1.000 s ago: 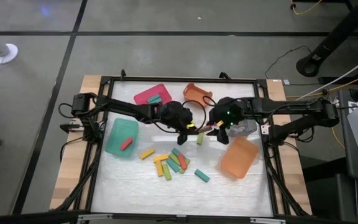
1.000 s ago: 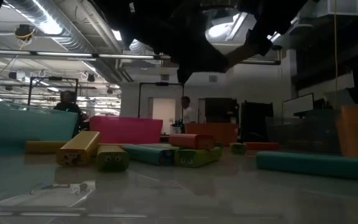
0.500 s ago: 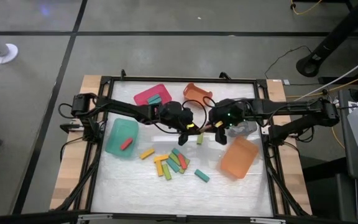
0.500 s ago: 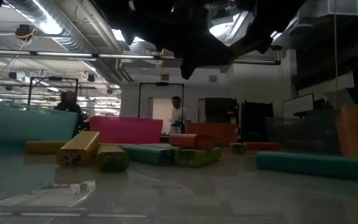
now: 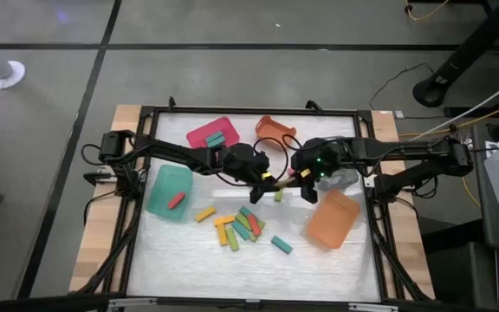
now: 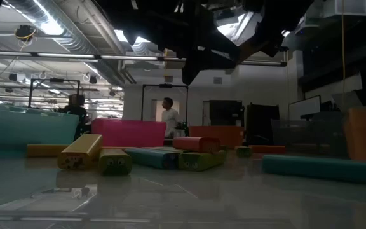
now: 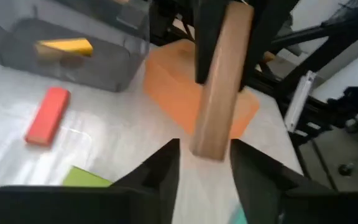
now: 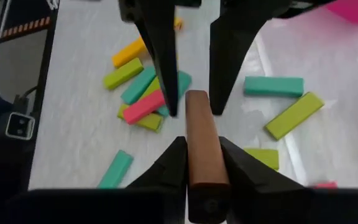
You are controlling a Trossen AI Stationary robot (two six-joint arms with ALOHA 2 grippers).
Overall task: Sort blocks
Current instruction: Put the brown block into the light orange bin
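My right gripper [image 8: 204, 149] is shut on a brown block [image 8: 201, 124] above the table's middle; in the high view the gripper [image 5: 299, 179] holds it out toward my left gripper [image 5: 270, 182]. My left gripper [image 7: 205, 148] is open, one finger on each side of the block's free end [image 7: 209, 144]; I cannot tell whether they touch it. Below, a heap of red, green, teal and yellow blocks [image 5: 241, 227] lies flat on the table. A green block [image 5: 278, 192], a yellow one [image 5: 204, 213] and a teal one [image 5: 281, 245] lie apart. My right gripper pinches the brown block's near end [image 8: 204, 171] between its two fingers, on the two long sides. The fingers come slanting down from the table's right side and lie along the block. The block sticks out past the fingertips, slanting down toward my left gripper and lifted clear of the table.
A pink bin [image 5: 208, 132] with teal blocks and a small orange bin [image 5: 274, 129] stand at the far side. A teal bin [image 5: 168, 191] with a red block is at the left. A grey bin [image 5: 343, 178] and a large orange bin [image 5: 332, 218] are at the right.
My left gripper was holding the brown block's free end and has now opened. My right gripper has closed on the block, which stays clear of the table.
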